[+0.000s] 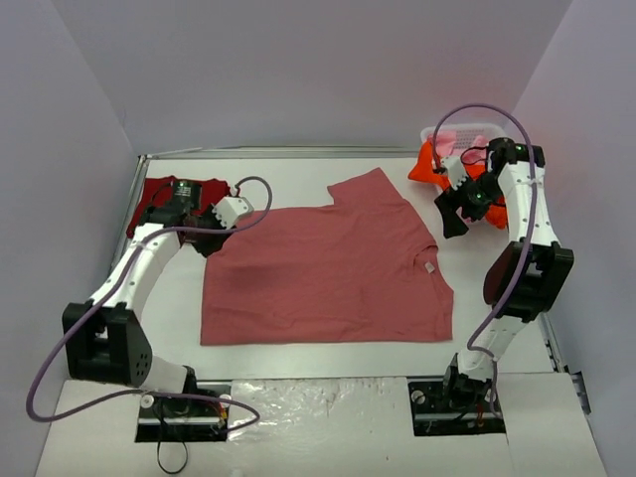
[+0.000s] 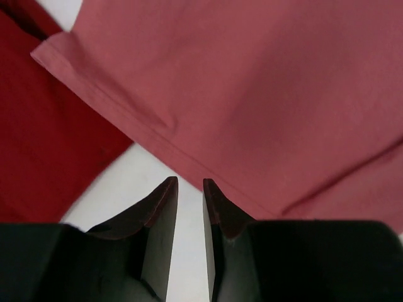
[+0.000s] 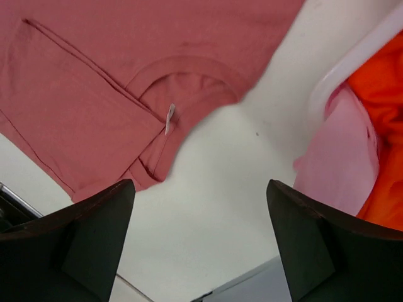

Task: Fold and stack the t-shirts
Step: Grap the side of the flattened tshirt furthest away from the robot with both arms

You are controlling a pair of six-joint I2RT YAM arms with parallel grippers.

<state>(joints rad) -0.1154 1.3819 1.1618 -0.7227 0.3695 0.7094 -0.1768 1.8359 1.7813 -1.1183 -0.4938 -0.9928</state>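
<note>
The rose shirt (image 1: 328, 263) is laid flat on the desk (image 1: 288, 177). The crimson shirt (image 1: 151, 195) is partly hidden by the left arm (image 1: 147, 260). The left end effector (image 2: 190, 185) is parted a little and the right end effector (image 3: 199, 184) is spread wide, with nothing pinched.

white table (image 1: 288, 179) holds a flat rose-red t-shirt (image 1: 328, 273), crimson t-shirt (image 1: 149, 199), basket (image 1: 477, 127).

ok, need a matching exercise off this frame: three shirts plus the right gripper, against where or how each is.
1 rose-red t-shirt
2 dark crimson t-shirt
3 orange t-shirt
4 right gripper

A far-left corner of the table
B open, holding nothing
C spread flat in the middle
D at the white basket, far right

Pairs: 1-C, 2-A, 3-D, 4-B
</note>
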